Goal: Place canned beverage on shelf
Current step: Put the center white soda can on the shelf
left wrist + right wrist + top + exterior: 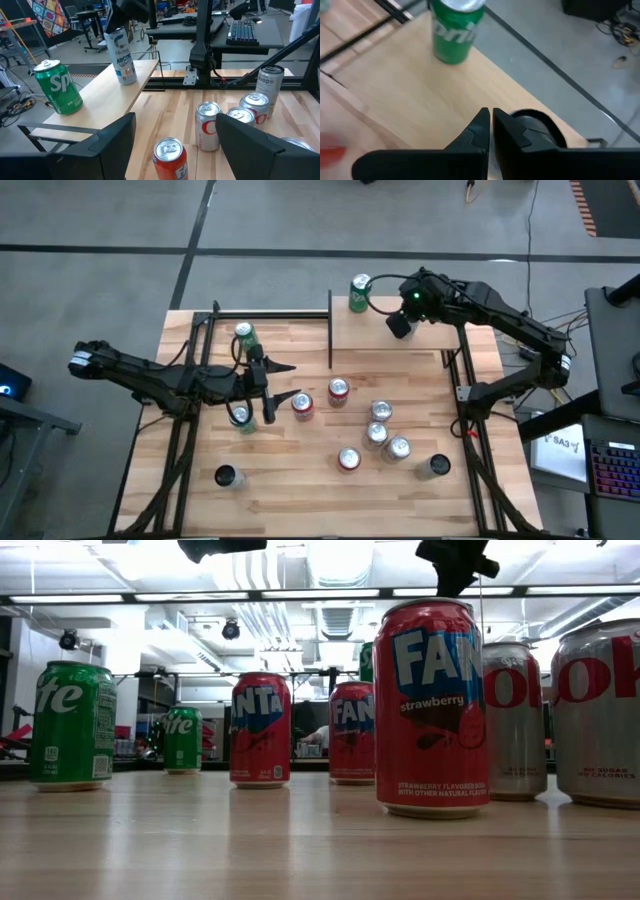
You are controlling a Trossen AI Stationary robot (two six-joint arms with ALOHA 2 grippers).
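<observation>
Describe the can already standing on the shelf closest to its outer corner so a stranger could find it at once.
Start at the shelf, the pale board at the table's far edge. A green Sprite can stands at its far left corner. The other can there, under the right arm, is pale silver.

The shelf (pixel 420 340) is a light wood board. A green can (pixel 360 293) stands on it, just past the right claw (pixel 400 326). A tall silver can (pixel 121 55) stands right under that claw.
</observation>
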